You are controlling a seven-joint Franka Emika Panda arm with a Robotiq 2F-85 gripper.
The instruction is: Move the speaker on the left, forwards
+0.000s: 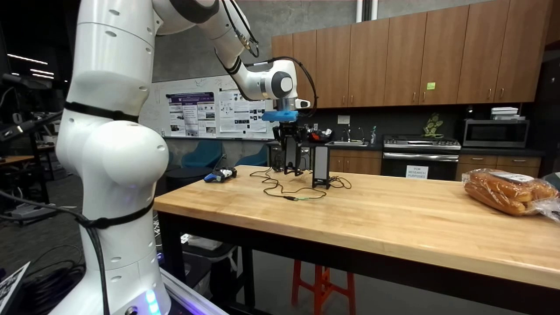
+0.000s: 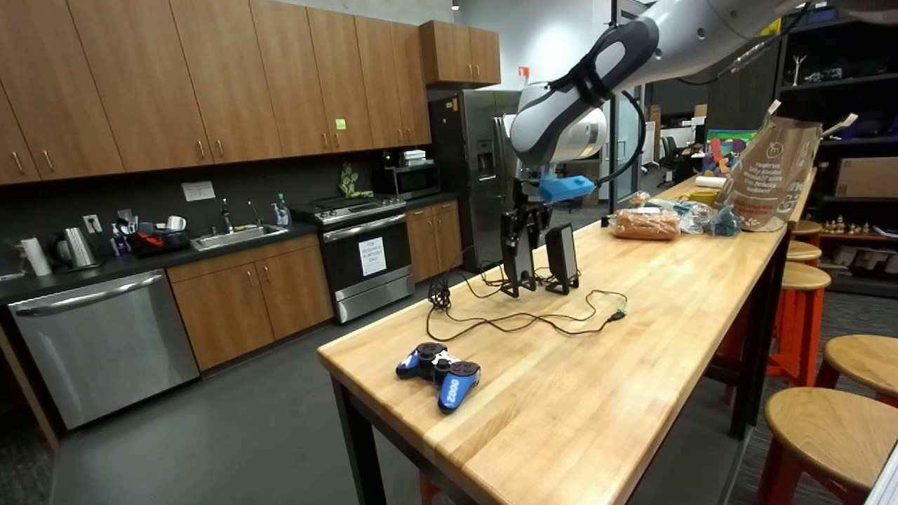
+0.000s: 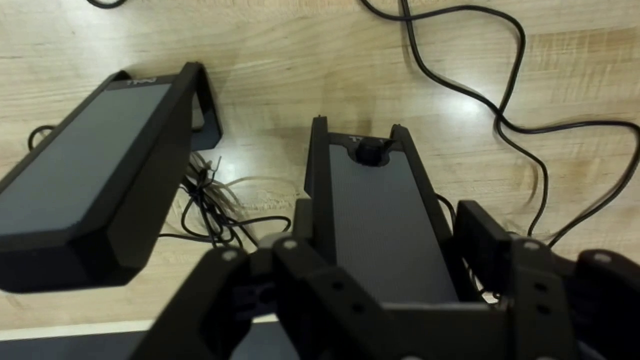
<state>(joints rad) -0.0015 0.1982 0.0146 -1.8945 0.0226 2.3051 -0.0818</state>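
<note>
The arm (image 1: 109,144) stands nearest us, extended over the table (image 1: 385,214) to the speaker (image 3: 382,200), which is roughly upright and left of its twin (image 1: 321,162) in both exterior views; we cannot tell whether its base touches the table. We judge the step to be the shift forwards, likely the way its front faces. To do it well, we should keep the speaker upright, travel low and slowly, hold clear of the twin, leave the cable (image 3: 499,121) slack so nothing snags, and set the base down flat before letting go. The gripper (image 3: 387,225) has its jaws partly apart, spread just to the speaker's width, and grips it, with fingertips (image 3: 475,225) bearing on both sides.
</note>
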